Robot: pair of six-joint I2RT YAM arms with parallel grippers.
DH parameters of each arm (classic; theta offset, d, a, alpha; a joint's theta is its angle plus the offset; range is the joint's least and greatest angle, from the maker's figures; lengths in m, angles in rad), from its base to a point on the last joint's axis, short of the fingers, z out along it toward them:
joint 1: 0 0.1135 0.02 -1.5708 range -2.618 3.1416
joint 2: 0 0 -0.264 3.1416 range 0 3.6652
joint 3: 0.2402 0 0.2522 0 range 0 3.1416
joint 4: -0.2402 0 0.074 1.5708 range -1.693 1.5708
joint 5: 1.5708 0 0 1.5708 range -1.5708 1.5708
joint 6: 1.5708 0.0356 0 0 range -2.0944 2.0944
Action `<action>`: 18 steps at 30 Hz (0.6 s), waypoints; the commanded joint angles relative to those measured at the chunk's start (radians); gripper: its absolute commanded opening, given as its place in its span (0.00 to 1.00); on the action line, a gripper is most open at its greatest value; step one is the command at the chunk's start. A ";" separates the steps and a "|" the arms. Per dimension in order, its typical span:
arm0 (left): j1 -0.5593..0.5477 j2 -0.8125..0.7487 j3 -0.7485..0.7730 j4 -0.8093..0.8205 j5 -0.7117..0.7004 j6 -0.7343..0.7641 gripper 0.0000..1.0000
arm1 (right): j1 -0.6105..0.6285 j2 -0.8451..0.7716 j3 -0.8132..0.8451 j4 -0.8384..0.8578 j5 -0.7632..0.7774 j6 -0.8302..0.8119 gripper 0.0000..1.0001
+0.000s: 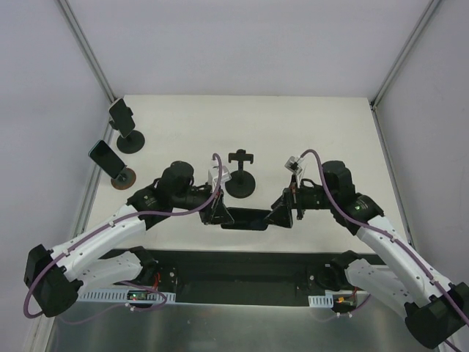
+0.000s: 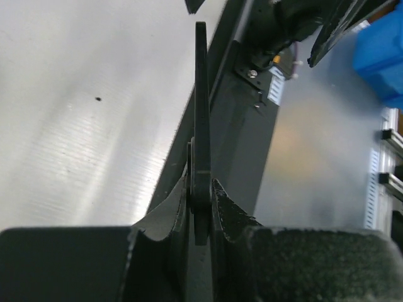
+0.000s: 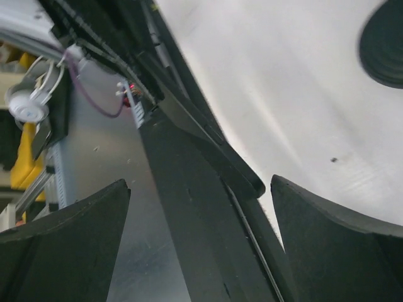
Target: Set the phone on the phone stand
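1. Thin black slab phone (image 2: pixel 201 113): smooth, matt edge.
2. Flat white table (image 2: pixel 82 126): satin sheen, fine ribbed lines.
3. Black pads (image 2: pixel 302 258) of the left gripper (image 2: pixel 200 204): coarse, grainy.
4. Black round-based phone stand (image 1: pixel 240 183), at the phone's 12 o'clock: matt, plastic-looking.

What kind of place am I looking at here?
Probably a robotics test bench: two white-and-black robot arms bolted to a white table inside plain grey panels, with black phone stands.

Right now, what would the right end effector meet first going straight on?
Almost certainly the phone, between the right end effector's open fingers; the left end effector grips its far end.
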 commanded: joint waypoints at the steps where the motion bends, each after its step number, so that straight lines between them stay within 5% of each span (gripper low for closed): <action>1: 0.070 -0.051 0.073 -0.043 0.362 0.005 0.00 | 0.047 -0.015 0.014 0.104 -0.186 -0.068 0.94; 11: 0.077 -0.019 0.101 -0.055 0.516 0.015 0.00 | 0.196 0.072 0.048 0.100 -0.204 -0.113 0.83; 18: 0.093 0.036 0.141 -0.063 0.567 0.038 0.00 | 0.280 0.180 0.083 0.098 -0.247 -0.123 0.60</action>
